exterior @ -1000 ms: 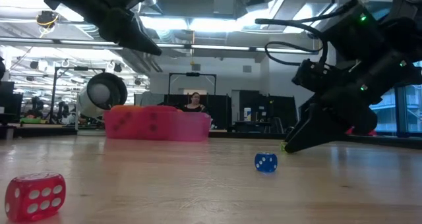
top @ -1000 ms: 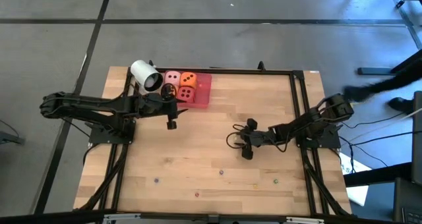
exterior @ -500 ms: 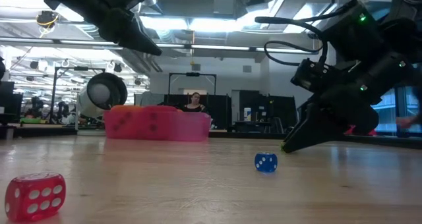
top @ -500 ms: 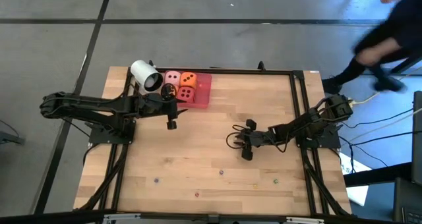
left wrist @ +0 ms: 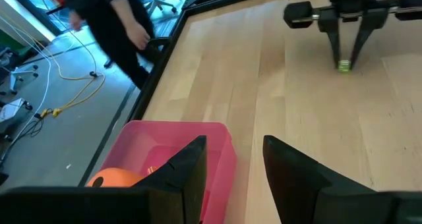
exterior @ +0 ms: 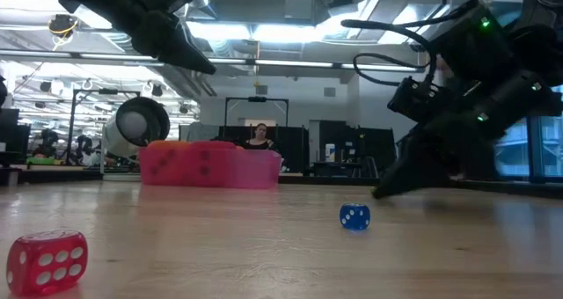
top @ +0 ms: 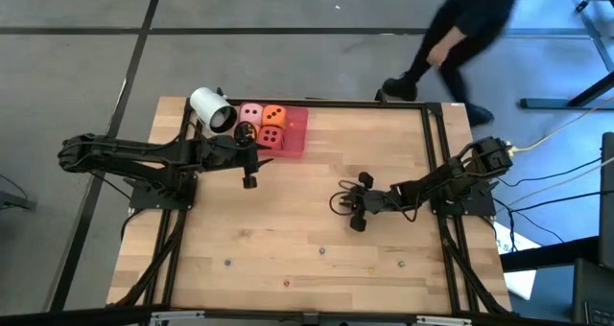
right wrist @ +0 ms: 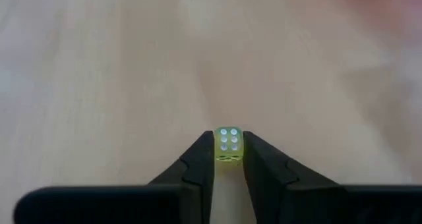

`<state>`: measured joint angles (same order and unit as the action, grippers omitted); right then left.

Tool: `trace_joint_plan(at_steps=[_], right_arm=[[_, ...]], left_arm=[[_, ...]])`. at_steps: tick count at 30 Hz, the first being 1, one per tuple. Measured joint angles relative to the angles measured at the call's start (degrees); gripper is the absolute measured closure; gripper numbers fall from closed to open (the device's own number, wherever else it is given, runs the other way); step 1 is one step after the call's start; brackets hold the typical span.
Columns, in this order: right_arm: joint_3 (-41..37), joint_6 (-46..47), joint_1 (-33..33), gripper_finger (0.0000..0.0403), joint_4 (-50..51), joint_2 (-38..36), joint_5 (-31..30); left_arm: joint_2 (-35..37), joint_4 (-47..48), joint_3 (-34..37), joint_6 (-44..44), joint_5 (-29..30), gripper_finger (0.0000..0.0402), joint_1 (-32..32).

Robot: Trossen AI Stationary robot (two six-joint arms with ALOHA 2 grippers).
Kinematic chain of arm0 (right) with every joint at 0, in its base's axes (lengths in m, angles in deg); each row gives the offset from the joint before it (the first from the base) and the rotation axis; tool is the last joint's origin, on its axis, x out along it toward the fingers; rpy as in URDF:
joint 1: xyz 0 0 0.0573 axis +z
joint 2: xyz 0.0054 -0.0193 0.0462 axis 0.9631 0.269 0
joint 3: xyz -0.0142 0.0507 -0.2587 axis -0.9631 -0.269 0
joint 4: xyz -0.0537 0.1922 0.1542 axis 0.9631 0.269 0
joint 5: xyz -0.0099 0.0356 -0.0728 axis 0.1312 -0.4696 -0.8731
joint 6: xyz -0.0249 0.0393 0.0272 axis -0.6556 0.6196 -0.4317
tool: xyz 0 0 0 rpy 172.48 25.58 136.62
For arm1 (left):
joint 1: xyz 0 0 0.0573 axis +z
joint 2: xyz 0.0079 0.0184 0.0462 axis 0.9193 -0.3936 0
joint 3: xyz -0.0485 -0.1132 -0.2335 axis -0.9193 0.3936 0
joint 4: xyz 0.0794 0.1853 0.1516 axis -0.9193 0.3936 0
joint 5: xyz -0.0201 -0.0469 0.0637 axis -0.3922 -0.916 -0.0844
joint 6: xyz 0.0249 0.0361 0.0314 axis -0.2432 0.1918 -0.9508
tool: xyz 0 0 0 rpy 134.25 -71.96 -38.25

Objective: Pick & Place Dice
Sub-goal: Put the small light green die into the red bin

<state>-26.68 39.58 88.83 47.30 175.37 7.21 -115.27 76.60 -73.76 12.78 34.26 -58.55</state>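
Large soft cubes lie in the pink tray [top: 295, 132] at the table's far left: a pale pink one [top: 251, 113], an orange one [top: 274, 115] and a red one [top: 271, 136]. A second orange one [left wrist: 115, 178] shows partly. My left gripper [top: 249, 171] hovers open over the tray's near side, touching nothing. My right gripper [top: 353, 205] is mid-table, right of centre, low over the wood, shut on a tiny yellow-green die [right wrist: 229, 143]. The same die [left wrist: 344, 66] also appears in the left wrist view. My right gripper pinches the yellow-green die by two opposite faces [right wrist: 219, 145] between its two fingers, only at their free ends. The fingers slant down from the table's right toward its left. The die sits square in the hold, close to the wood; whether it rests there I cannot tell.
Several tiny dice lie near the table's near edge, among them a red one [exterior: 47, 261] and a blue one [exterior: 354, 216]. A white cylinder [top: 213, 110] stands left of the tray. A person [top: 460, 29] walks just past the far edge. Bare wood lies between the arms.
Both grippers have kept their places; the left is still open, while the right has closed on the die. Beyond the table's far right corner, a person has walked from right to left along the far edge.
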Motion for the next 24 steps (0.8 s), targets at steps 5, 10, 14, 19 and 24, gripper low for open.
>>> trace_joint_plan(at_steps=[5, 10, 14, 19, 24], right_arm=[[0.38, -0.36, -1.74, 0.0326, -6.03, -0.02, -7.79], [4.55, -6.27, -5.88, 0.0331, -9.38, -0.04, -13.96], [10.92, -14.07, -10.65, 0.033, -9.39, -0.04, -10.46], [19.94, -22.13, -16.56, 0.0328, -8.62, 1.0, -2.17], [29.22, -25.55, -21.91, 0.0328, -2.07, 4.51, 5.46]], left_arm=[[0.0, 0.0, 0.0, -0.02, 0.0, 0.0258, 0.0], [0.0, 0.0, 0.0, -0.04, 0.02, 0.0258, 0.0], [0.0, 0.0, 0.0, -0.19, 0.02, 0.0258, 0.0], [0.0, -0.02, 0.0, -0.2, 0.02, 0.0258, 0.0], [0.0, 0.02, 0.0, -0.2, 0.01, 0.0258, 0.0]])
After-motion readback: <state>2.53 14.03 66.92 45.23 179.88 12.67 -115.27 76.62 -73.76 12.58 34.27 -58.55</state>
